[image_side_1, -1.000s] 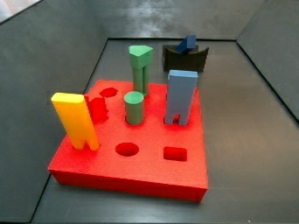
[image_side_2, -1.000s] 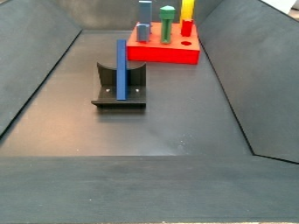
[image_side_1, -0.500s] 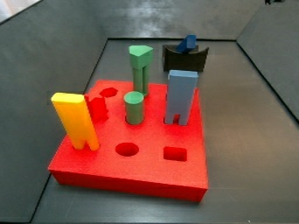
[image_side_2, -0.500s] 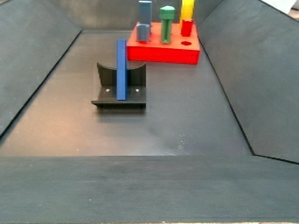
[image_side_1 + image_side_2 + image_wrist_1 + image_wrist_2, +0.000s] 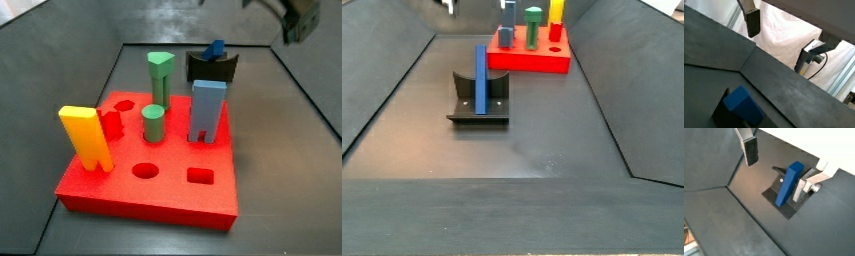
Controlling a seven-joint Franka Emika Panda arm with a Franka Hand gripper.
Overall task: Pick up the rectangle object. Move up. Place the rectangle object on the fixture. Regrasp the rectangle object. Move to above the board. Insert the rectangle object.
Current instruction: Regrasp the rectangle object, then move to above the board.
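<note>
Jaws stood apart and empty: in a wrist view one finger (image 5: pixel 750 150) and its dark pad showed to one side, the other finger (image 5: pixel 807 184) just beside the bar, with nothing between them. The gripper (image 5: pixel 779 168) hung well above the fixture; in a side view only a dark part of it (image 5: pixel 297 18) showed at the upper edge, so height could not be judged closely. The bar (image 5: pixel 480 78) lay aslant in the fixture (image 5: pixel 478 100), leaning in its notch, on the floor well apart from the board (image 5: pixel 529 58). Step in hand, by my reading: regrasp, the bar already being placed on the fixture. To do it well, the jaws should be centred so the bar sits midway between the pads, not beside one finger as the wrist view showed. Descent should be aslant along the bar's long axis, pads facing its flat sides. Grip should take the upper part, leaving enough length free below for insertion. Closing off-centre would likely push the bar over in the notch or tilt it in the grip, spoiling alignment with the hole. Board's green peg (image 5: pixel 160 77) and light-blue block (image 5: pixel 207 110) were standing near the free holes; note for clearance later.
</note>
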